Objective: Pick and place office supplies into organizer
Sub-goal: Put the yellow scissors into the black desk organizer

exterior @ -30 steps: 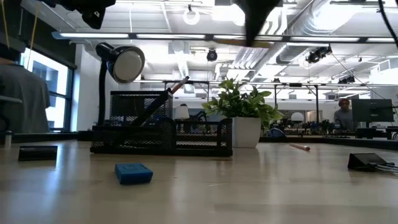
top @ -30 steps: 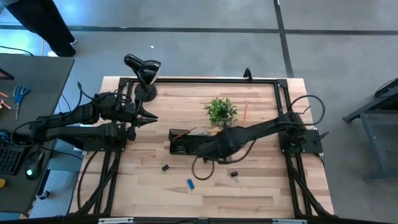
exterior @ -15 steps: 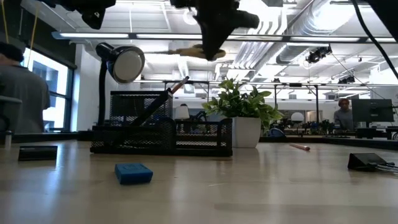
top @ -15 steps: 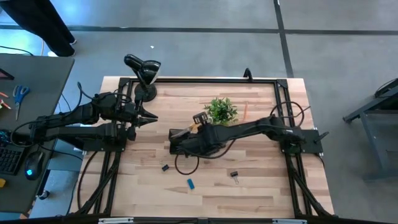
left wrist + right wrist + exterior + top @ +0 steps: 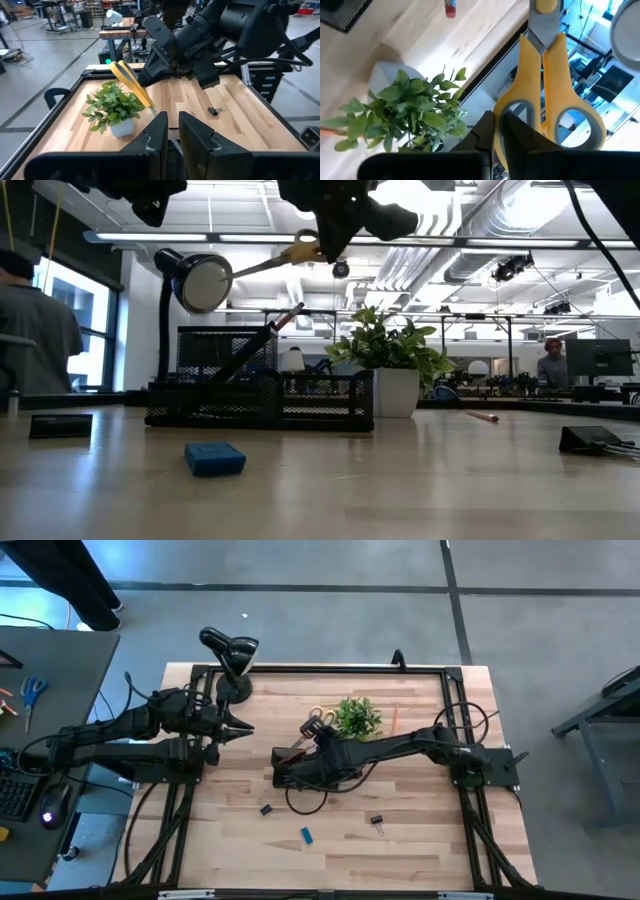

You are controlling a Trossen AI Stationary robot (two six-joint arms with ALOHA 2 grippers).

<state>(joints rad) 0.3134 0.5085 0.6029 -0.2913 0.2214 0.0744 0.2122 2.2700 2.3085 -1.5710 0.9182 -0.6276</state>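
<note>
Right claw (image 5: 318,732) up in the air above the black mesh organizer tray (image 5: 293,769), pinched tight on the yellow-handled scissors (image 5: 547,90); grip sits on one yellow finger loop, with the grey blades sticking out past the claw. Scissors probably light and stiff, with hard smooth plastic loops and thin metal blades; likely slippery, so may swing or twist in a grip on one loop; blades closed together, pointy at the tip. Best held near where the loops meet the blades, for less wobble; best dropped in blades first, gently, so nothing tips.

Organizer made of dark wire mesh (image 5: 260,400), low and boxy, with a taller cup part at the back; one thin pencil (image 5: 262,338) already leaning inside it, tilted. Just beside it, a small green leafy plant in a white pot (image 5: 392,370); soft leaves, easy to knock.

More supplies on the pale wooden tabletop (image 5: 420,830): a small blue rubbery eraser block (image 5: 215,458), flat and squishy-looking; tiny black binder clips (image 5: 376,823), hard and fiddly; a thin orange pencil (image 5: 393,720) lying past the plant.

Left claw (image 5: 240,730) waiting off to the side, near the black bendy lamp with a round head (image 5: 195,280); fingers nearly together with a thin gap, holding nothing.
</note>
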